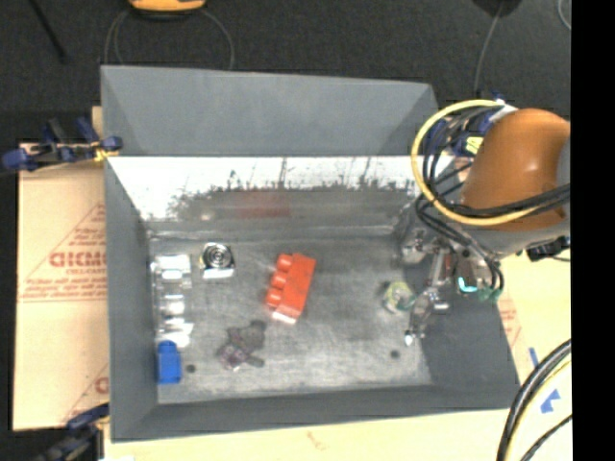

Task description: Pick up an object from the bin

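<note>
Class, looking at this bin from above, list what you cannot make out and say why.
- Pale greenish thing at the right of the bin, camera view: too small to name, close beside the gripper.
- Dark thing near the front wall, camera view: blends into the grey floor; kind unclear.
- Clear thing at the left, camera view: see-through, outline lost.

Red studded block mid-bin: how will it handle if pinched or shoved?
The red studded block looks like rigid plastic, so probably stiff and light. Its flat sides suggest it slides on the bin floor rather than rolls. Smooth faces might slip.
</note>
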Controlling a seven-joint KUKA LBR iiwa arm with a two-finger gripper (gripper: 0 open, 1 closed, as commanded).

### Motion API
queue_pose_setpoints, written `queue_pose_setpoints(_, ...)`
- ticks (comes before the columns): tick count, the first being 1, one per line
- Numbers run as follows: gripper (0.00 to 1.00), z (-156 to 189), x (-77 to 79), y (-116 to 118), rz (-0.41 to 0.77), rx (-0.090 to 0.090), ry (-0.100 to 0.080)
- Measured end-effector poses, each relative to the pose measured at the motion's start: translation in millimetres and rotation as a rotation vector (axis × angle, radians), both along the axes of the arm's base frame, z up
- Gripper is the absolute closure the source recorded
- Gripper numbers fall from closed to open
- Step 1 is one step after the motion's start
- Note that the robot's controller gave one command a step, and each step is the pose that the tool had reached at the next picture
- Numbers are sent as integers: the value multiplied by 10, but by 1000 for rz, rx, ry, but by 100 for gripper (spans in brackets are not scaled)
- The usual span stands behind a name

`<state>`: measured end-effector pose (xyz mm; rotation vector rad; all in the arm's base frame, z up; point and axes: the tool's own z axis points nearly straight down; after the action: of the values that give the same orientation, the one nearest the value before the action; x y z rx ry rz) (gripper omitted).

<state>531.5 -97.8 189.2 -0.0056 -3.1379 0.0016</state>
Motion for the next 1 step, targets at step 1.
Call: queue_pose_setpoints(1, 0, -742, 415, -237, 43, -1, -4)
